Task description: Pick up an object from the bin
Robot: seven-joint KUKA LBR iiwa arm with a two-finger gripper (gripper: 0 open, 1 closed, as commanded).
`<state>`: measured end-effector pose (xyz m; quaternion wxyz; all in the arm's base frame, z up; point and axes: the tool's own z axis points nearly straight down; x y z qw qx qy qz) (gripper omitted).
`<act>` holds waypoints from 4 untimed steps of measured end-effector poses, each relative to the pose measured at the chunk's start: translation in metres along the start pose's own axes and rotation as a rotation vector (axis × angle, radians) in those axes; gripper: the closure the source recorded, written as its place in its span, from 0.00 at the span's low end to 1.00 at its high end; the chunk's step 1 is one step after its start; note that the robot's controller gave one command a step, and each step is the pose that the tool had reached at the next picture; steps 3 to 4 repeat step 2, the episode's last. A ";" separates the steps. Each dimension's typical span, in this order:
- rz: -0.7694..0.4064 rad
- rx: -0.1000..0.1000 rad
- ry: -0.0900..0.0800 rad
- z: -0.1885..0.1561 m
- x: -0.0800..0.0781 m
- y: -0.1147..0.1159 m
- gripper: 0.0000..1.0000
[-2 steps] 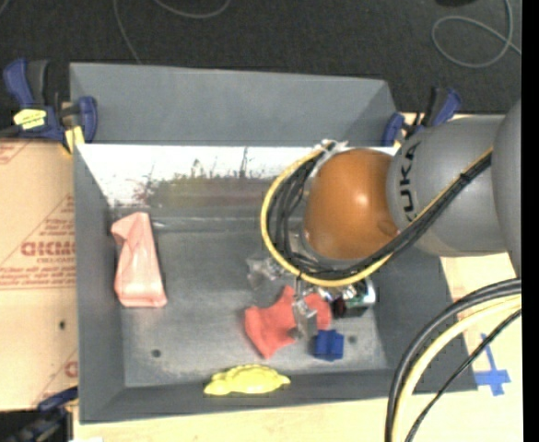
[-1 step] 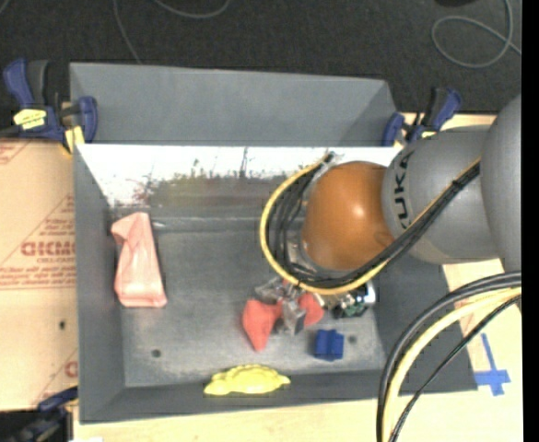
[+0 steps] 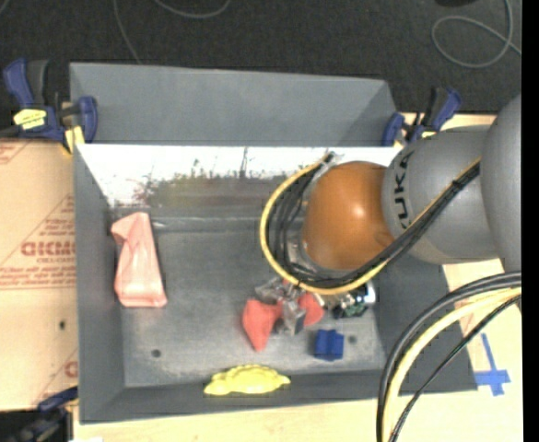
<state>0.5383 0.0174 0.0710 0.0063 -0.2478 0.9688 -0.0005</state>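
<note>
Gripper (image 3: pixel 288 309) is sitting at the red lump (image 3: pixel 259 323), looking like the grab step. Can't tell if it's clamping; next move's needing a straight lift.

The red crumpled soft thing (image 3: pixel 260 322), toward the lower edge of the grey metal bin (image 3: pixel 99 339), is partly covered by the gripper (image 3: pixel 289 309). A small dark thing with green and white specks (image 3: pixel 356 304), by the right wall, is partly hidden by the gripper and the yellow cable; its kind cannot be told.

Reaches in from the right with grey arm (image 3: pixel 453 201), orange-capped wrist (image 3: pixel 343 215) pointing down, gripper (image 3: pixel 286 304) hanging low just beneath.
</note>
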 end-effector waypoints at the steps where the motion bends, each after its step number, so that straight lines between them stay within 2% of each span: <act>1: 0.000 0.000 0.000 0.000 0.000 0.000 1.00; 4: 0.000 -0.001 0.002 -0.003 0.001 0.000 1.00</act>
